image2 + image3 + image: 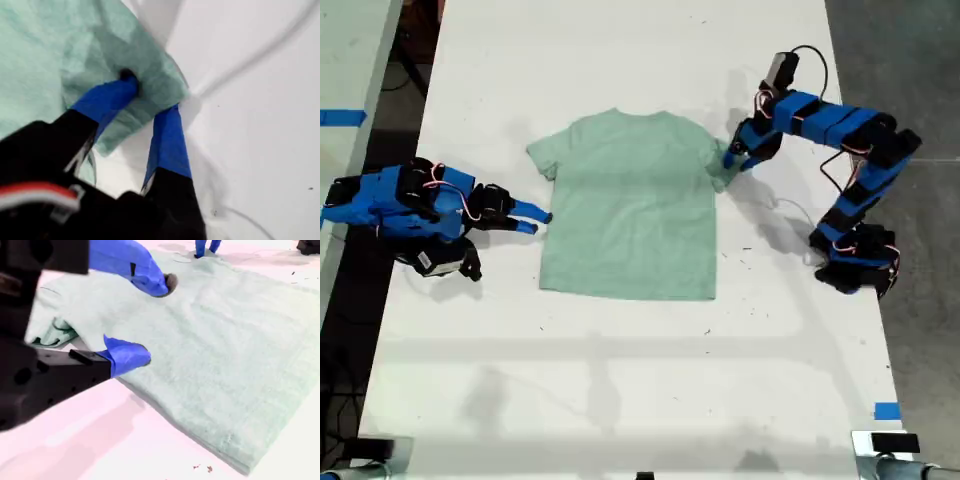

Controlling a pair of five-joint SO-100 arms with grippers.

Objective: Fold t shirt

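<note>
The t shirt (630,205) lies flat near the middle of the white bench (620,380), neck toward twelve o'clock in the exterior view and hem toward six. My first tool (152,100) is at the sleeve (720,168) on the three o'clock side. In the first wrist view its jaws are parted, one blue finger (107,97) pressed on top of the cloth and the other against the sleeve's edge — a pinch being set up, not yet closed.

My second tool (150,320) sits at the shirt's nine o'clock edge, jaws spread, the upper one above the fabric and the lower one level with the bench beside it. It holds nothing.

To do this step well, I judge the first tool should get its lower finger under the sleeve before closing, so it takes the sleeve's whole thickness and not just a ripple of the top layer. The second tool likely needs to slide inward until the side edge sits between its jaws. Closing both at matching heights — then lifting only enough to clear the bench — should keep the fold line straight. Soft fabric will probably sag and drag if pulled fast.
</note>
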